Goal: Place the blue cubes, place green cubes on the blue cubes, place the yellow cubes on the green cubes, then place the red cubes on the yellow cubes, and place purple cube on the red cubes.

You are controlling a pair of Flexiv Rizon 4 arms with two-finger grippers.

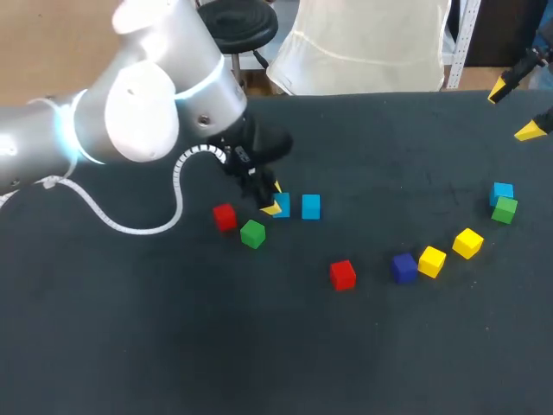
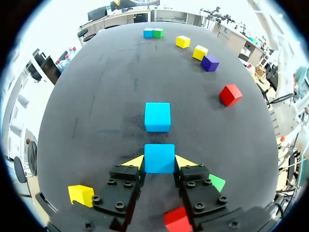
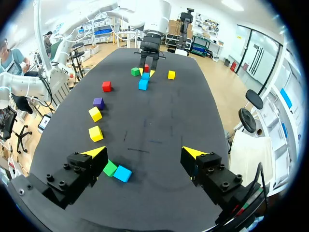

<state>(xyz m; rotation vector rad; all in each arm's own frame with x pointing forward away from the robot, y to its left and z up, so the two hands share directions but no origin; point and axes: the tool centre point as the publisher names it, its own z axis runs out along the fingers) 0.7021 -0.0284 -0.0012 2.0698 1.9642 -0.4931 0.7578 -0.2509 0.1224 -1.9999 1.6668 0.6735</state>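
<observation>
head: above-behind, looking down | left wrist: low, close | right wrist: farther back | all share table (image 1: 173, 346)

Even overhead light falling on dark table (image 1: 363, 363), matte cloth soaking it up in head view. White shell of left arm (image 1: 147, 104) catching bright highlights, joint ring glowing pale blue. Red cube (image 1: 343, 275) throwing only faint, short shadow. Blue cube (image 2: 159, 154) pinched in left gripper (image 2: 159, 163) showing evenly lit, colour vivid. In wrist views, table's far part picking up grey sheen from ceiling lamps.
</observation>
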